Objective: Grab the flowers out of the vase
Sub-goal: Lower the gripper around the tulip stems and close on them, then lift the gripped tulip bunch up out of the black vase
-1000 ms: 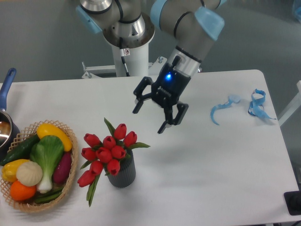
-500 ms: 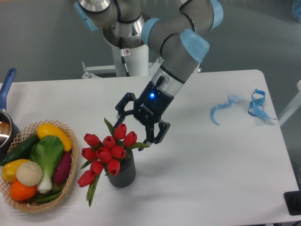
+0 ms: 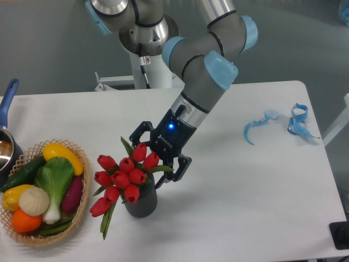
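Observation:
The flowers (image 3: pixel 124 176), a bunch of red tulip buds with green stems and leaves, stand in the vase (image 3: pixel 142 202), a short dark grey ribbed cylinder at the front of the white table (image 3: pixel 245 207). My gripper (image 3: pixel 152 158) is open and low over the back right of the bunch. One finger is behind the top buds on the left, the other is right of the bunch above the vase rim. The two uppermost buds sit between the fingers. Nothing is held.
A wicker basket (image 3: pixel 79 203) of vegetables stands at the front left. A dark pot with a blue handle (image 3: pixel 7 103) is at the left edge. Blue ribbon pieces (image 3: pixel 297 121) lie at the back right.
My gripper has moved down and left from above the table's middle to the top of the tulip bunch. It stays open. The flowers and vase have not moved.

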{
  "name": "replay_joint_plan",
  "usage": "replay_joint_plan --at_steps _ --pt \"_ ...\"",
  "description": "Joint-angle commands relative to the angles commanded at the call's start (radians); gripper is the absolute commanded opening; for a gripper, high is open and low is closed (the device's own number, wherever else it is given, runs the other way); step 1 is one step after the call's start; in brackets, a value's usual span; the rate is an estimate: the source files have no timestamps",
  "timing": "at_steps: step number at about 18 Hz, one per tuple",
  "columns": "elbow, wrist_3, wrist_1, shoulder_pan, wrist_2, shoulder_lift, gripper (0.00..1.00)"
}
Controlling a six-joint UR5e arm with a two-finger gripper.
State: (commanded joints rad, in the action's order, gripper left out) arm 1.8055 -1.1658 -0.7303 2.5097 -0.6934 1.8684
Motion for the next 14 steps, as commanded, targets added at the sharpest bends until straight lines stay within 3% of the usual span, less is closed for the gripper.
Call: replay_joint_plan --at_steps 7,10,14 --pt "-0.008 0.003 0.008 -0.022 0.000 0.023 0.99" --pt "-0.008 0.005 0.008 -0.022 0.002 0.018 0.68" --pt "-0.011 0.008 0.008 -0.020 0.002 0.017 0.36"
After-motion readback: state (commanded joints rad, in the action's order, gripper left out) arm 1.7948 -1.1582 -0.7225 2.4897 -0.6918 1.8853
